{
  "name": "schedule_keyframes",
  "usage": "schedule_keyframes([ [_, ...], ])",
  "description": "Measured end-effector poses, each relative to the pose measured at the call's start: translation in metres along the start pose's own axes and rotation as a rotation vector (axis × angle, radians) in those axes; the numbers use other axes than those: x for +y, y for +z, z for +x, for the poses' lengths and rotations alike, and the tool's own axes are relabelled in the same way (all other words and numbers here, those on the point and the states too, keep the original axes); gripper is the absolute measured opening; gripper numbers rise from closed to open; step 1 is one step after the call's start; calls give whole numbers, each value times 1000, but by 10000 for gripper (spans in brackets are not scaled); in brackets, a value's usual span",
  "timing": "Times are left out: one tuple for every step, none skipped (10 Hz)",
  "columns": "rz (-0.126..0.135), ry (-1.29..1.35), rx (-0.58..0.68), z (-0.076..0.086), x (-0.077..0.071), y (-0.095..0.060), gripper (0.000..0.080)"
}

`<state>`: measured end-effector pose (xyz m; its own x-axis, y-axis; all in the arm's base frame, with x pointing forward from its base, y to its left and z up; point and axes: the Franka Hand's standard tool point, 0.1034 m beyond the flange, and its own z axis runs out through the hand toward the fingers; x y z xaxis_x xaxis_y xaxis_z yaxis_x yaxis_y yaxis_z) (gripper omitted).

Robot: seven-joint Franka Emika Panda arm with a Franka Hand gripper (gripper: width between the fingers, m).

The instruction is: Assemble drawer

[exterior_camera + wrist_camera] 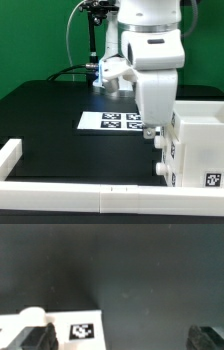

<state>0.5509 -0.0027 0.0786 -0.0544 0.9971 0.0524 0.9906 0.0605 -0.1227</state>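
Green backdrop behind, black table (pixel 45 125) below, low white border rails (pixel 60 188) along its near edge: that is where we work. Our arm hangs over the table's middle-right, its gripper (pixel 157 140) low beside the large white drawer shell (pixel 200 145) at the exterior view's right, close enough that we cannot tell whether they touch. The marker board (pixel 118 121) lies flat just behind the arm.

In the wrist view our two dark fingers (pixel 32 339) stand wide apart with a tagged white corner and bare table between them; they hold nothing.

We judge the risk to be a sideways knock: a descent this close could nudge or tip the shell.

Only the exterior view shows the shell's bulk. Only the wrist view shows the open gap and a tagged white corner (pixel 70 325) beside one finger.
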Motion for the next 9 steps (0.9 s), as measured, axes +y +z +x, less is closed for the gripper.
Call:
schedule_keyframes([
  [-4,-10,-1,-7,0,-3,649],
  [-5,-7,1,-11,1,-4,649],
  [-6,-6,4,-11,3,-3,649],
  [-4,-8,8,-9,6,0,649],
  [-6,-9,11,-6,9,2,649],
  [-6,-13,13,-1,12,3,649],
  [-5,-15,14,2,12,4,649],
  [-9,-4,13,8,15,2,649],
  [-14,6,11,15,18,0,649],
])
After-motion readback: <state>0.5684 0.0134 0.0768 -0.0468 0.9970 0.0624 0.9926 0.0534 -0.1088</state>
